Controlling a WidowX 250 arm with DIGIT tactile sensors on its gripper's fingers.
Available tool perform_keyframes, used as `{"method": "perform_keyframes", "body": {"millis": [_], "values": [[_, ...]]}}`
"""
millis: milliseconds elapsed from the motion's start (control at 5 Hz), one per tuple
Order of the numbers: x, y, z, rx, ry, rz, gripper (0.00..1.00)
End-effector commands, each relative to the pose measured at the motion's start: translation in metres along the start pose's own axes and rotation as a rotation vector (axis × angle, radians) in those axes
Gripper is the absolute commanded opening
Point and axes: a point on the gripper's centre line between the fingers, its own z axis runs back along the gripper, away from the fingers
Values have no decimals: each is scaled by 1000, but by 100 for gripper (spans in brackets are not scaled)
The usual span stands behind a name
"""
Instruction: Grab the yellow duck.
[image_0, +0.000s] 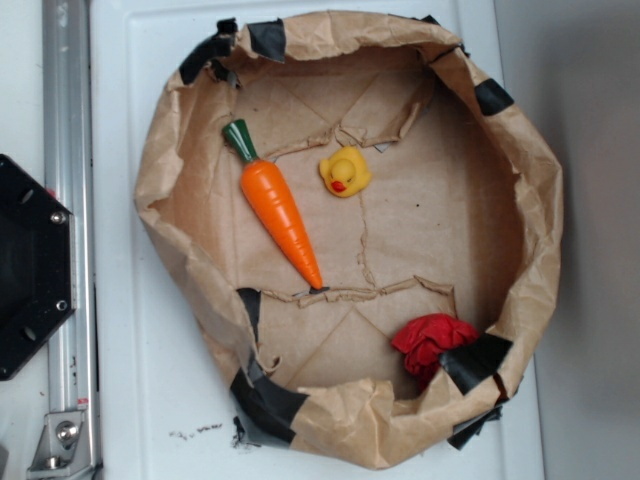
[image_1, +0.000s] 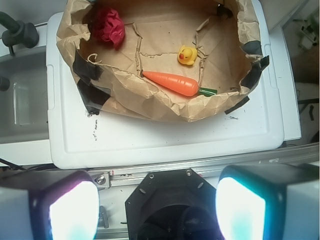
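Currently we judge the task to be at its very start: approach not begun, nothing grasped. Largest item first: the white plastic tabletop (image_0: 150, 380) carries a crumpled brown paper basin with black tape patches (image_0: 545, 200). Inside it lie a long orange toy carrot with a green top (image_0: 280, 215), a wrinkly red cloth ball (image_0: 432, 342) against the paper wall, and the small glossy yellow rubber duck with an orange-red beak (image_0: 345, 171).

We note the duck sits upright on the basin floor, near the carrot's thick end but apart from it, and well apart from the red ball. Its surroundings look free on all sides.

Arm pose: the exterior view shows no arm over the basin. In the wrist view the gripper (image_1: 157, 207) looks down from well back of the basin, above the black robot base (image_1: 170, 205), with the duck (image_1: 187, 55) far ahead. The two finger pads (image_1: 240, 210) stand wide apart, nothing between them.

Next move, in our judgement: carry the gripper forward over the paper rim, centre it above the duck, descend, then close. The raised rim needs clearing.
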Motion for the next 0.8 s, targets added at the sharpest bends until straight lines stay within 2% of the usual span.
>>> {"method": "perform_keyframes", "body": {"millis": [0, 200, 400, 600], "values": [[0, 0, 0, 0, 0, 0, 100], [49, 22, -17, 26, -3, 28, 100], [73, 38, -33, 35, -48, 108, 100], [83, 49, -52, 27, -104, 101, 100]]}}
